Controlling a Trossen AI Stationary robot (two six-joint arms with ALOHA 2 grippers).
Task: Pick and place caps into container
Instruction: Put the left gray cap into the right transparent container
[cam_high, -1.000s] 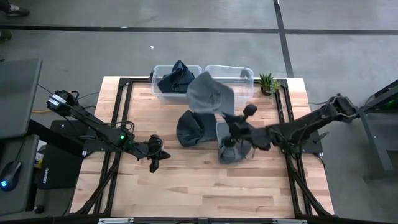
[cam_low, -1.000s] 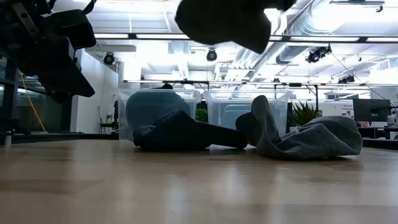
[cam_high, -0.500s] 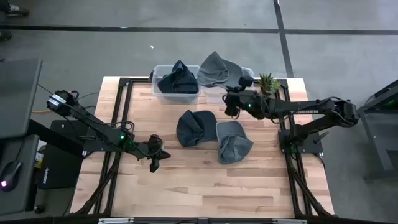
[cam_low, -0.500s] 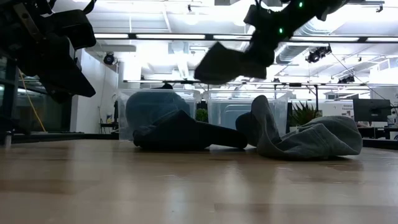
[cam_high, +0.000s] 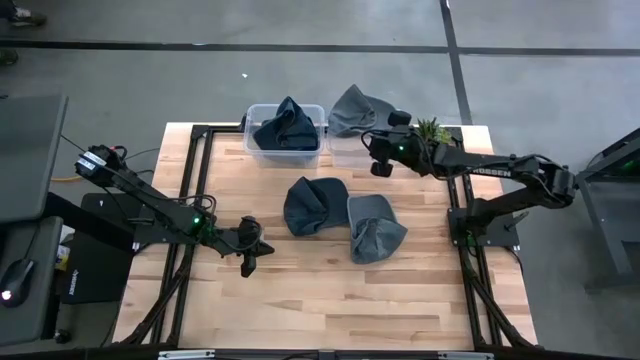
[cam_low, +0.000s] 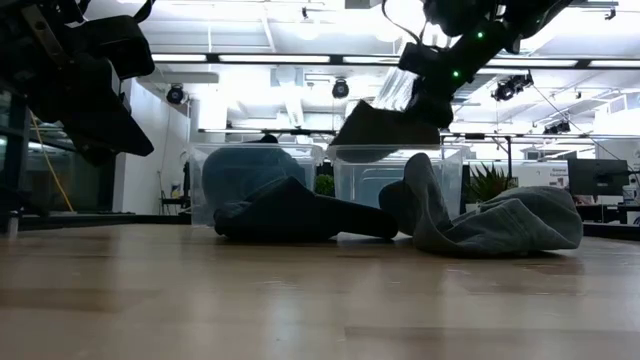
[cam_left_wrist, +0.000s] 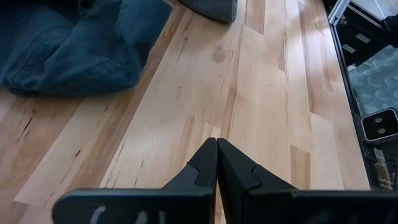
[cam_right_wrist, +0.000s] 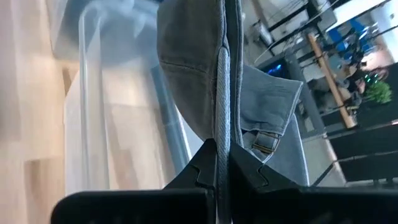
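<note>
My right gripper (cam_high: 370, 138) is shut on a grey cap (cam_high: 352, 108) at the table's far edge, over the right-hand clear bin (cam_high: 398, 120). In the left-hand clear bin (cam_high: 250, 135) lies a dark blue cap (cam_high: 286, 126). Two more caps rest on the table's middle: a dark blue cap (cam_high: 315, 205) and a grey cap (cam_high: 376, 240), side by side. My left gripper (cam_high: 247, 265) stands shut and empty over the table's left half, short of the dark blue cap (cam_left_wrist: 74, 43). My right gripper pinches a stitched edge of the grey cap (cam_right_wrist: 222, 124) between its two fingers, the seam running along them. The fingers come from the table's right, slanting down. The cap (cam_low: 385, 128) hangs spread below them, lifted clear, its lower edge about level with the bin's rim (cam_low: 345, 152).
A small potted plant (cam_high: 433, 131) stands at the far right corner, next to the right-hand bin. The dark frame rails (cam_high: 200, 150) run along the table's sides. Bare wood (cam_high: 320, 300) lies near the front edge.
My right gripper has swung from above the table's middle toward the far edge, turning and sinking a little, and carried the grey cap over the right-hand bin. The cap has swung along and now hangs lower. The two caps on the table have stayed put.
</note>
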